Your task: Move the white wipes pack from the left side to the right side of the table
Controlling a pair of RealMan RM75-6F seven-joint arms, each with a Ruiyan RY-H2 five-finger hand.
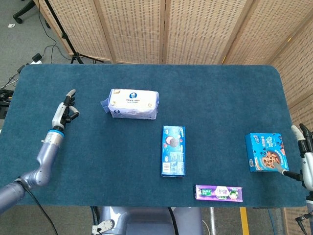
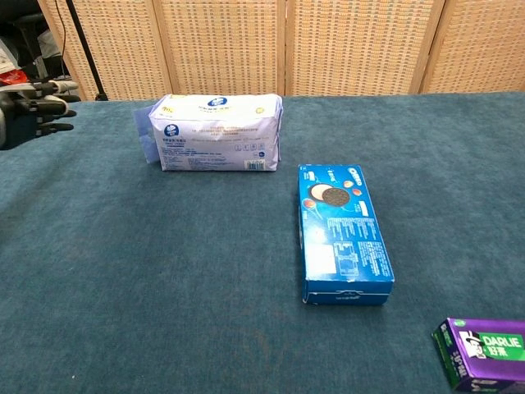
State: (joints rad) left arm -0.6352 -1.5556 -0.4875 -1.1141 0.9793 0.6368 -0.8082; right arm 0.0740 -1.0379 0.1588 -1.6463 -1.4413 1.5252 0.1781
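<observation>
Head view alone showing right hand (image 1: 307, 156), fingers spread, empty; wipes pack (image 1: 133, 104) lying apart, right of left hand (image 1: 62, 111), holding nothing, fingers loosely apart

Wipes pack (image 1: 133, 104) lies on table (image 1: 220, 98), upper-left of centre, long side across. Left hand (image 1: 63, 110) at its 9 o'clock, well apart, over the table near the left edge, holding nothing. Sandwich-cookie box (image 1: 173, 150) at the pack's 5 o'clock, near table centre, long side running front to back. Toothpaste box (image 1: 219, 192) at the cookie box's 4 o'clock, near the front edge, long side across. Chip-cookie box (image 1: 264, 151) at the toothpaste box's 1 o'clock, near the right edge. Right hand (image 1: 306, 157) at 3 o'clock of the chip-cookie box, just beside it at the table's right edge.
</observation>
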